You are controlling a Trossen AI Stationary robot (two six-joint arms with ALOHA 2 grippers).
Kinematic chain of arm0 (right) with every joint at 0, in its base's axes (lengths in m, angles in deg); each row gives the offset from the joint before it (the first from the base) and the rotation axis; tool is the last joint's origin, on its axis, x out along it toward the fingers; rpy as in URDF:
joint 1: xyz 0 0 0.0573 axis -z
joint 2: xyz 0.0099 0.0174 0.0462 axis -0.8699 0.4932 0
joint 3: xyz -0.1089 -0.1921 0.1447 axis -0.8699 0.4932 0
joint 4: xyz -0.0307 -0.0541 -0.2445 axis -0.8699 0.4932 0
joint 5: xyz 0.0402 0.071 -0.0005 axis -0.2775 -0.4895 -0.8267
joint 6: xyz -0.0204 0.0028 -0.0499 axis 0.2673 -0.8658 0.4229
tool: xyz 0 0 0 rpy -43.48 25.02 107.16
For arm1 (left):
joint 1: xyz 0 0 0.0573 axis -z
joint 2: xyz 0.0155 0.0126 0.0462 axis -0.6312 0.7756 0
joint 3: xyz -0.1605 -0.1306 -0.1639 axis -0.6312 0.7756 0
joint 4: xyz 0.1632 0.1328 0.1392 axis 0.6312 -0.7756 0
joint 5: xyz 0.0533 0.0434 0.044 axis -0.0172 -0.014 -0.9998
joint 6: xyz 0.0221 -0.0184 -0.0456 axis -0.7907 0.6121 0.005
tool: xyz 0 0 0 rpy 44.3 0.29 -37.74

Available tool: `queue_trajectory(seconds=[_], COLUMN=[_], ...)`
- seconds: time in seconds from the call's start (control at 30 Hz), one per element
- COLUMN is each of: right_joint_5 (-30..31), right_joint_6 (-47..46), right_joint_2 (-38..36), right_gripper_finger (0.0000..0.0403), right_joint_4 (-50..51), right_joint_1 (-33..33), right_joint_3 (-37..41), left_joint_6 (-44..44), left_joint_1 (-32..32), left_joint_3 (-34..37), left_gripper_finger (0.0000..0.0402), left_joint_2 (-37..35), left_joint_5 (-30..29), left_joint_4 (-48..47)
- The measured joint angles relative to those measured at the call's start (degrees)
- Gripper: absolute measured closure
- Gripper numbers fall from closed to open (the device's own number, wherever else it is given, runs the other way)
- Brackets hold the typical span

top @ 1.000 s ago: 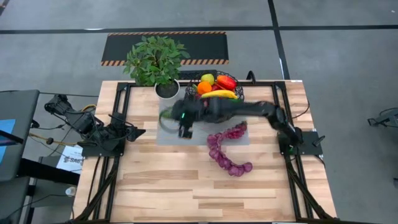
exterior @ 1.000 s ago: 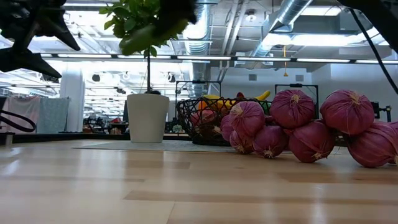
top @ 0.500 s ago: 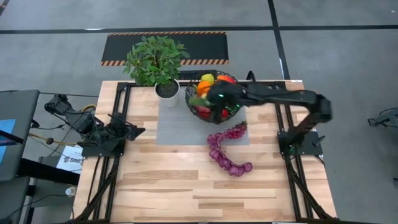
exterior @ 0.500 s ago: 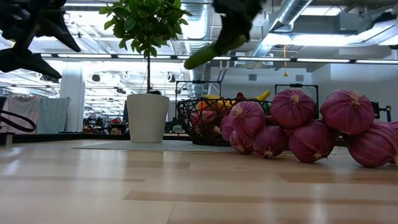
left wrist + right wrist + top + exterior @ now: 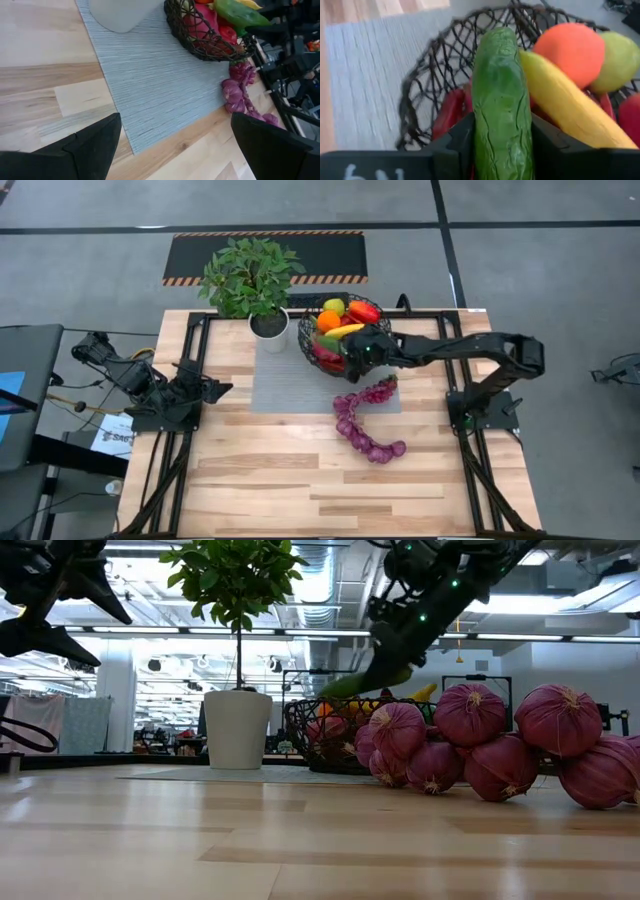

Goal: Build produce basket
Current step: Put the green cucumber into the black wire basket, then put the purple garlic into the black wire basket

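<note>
The black wire basket [image 5: 345, 332] stands on the grey mat [image 5: 290, 385] beside the white plant pot [image 5: 269, 325]. It holds a banana [image 5: 565, 105], an orange [image 5: 572, 47], a yellow-green fruit [image 5: 619, 60] and red produce [image 5: 220, 32]. My right gripper [image 5: 502, 137] hangs over the basket's near side, shut on a green cucumber [image 5: 500, 90]. A red onion string [image 5: 362, 425] lies partly on the mat and partly on the wood. My left gripper [image 5: 175, 150] waits open above the table's left side. My right gripper pinches the cucumber's near part [image 5: 501, 145] between its two fingers [image 5: 460, 145], which lie across it. It comes from the table's right, slanting down. The cucumber [image 5: 365, 683] is lifted, its free end tilted down just above the basket rim, close beside the banana.
A leafy potted plant [image 5: 250, 280] stands at the far edge, left of the basket. Bare wood [image 5: 280, 480] fills the table's near half. Black frame rails [image 5: 175, 440] run along both sides.
My right gripper has carried the cucumber from above the mat near the plant pot toward the table's right, then down over the basket. The cucumber has dropped from high up to just above the basket rim, tipped with its free end down.
</note>
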Motion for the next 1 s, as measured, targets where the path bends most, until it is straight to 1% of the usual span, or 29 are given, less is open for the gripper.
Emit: queue_trajectory(seconds=[0.13,0.37,0.47,0.6,0.7,0.8,0.9,1.0], right_joint_5=[-1.94,-2.27,-2.35,-2.32,-2.27,-2.43,-2.31,-0.30], right_joint_6=[0.95,2.09,2.52,1.79,-2.40,-9.32,-17.63,-26.21], right_joint_2=[1.26,1.59,0.70,-1.67,-3.64,-6.38,-9.57,-12.48], right_gripper_finger=[0.0211,0.0119,0.0087,0.0059,0.0049,0.0047,0.0048,0.0051], right_joint_4=[-2.40,-1.23,5.21,20.58,31.00,38.12,41.71,41.13], right_joint_1=[0.17,0.66,1.06,1.09,-0.68,-4.06,-9.20,-16.38], right_joint_3=[-0.02,-0.40,-4.26,-13.45,-20.24,-23.20,-22.16,-18.07], left_joint_6=[0.17,0.15,0.14,0.14,0.14,0.14,0.16,0.15], left_joint_1=[0.00,0.00,0.00,0.00,0.00,0.00,0.00,0.00], left_joint_3=[0.00,0.00,0.00,0.00,0.00,0.00,0.00,0.00], left_gripper_finger=[0.0038,0.0038,0.0038,0.0038,0.0038,0.0038,0.0038,0.0038], left_joint_2=[0.00,-0.02,-0.02,-0.02,-0.02,-0.02,-0.02,-0.02], left_joint_5=[-0.32,-0.26,-0.24,-0.22,-0.22,-0.44,-0.44,-0.46], left_joint_4=[0.02,0.02,0.00,0.00,0.00,-0.02,-0.44,-0.54])
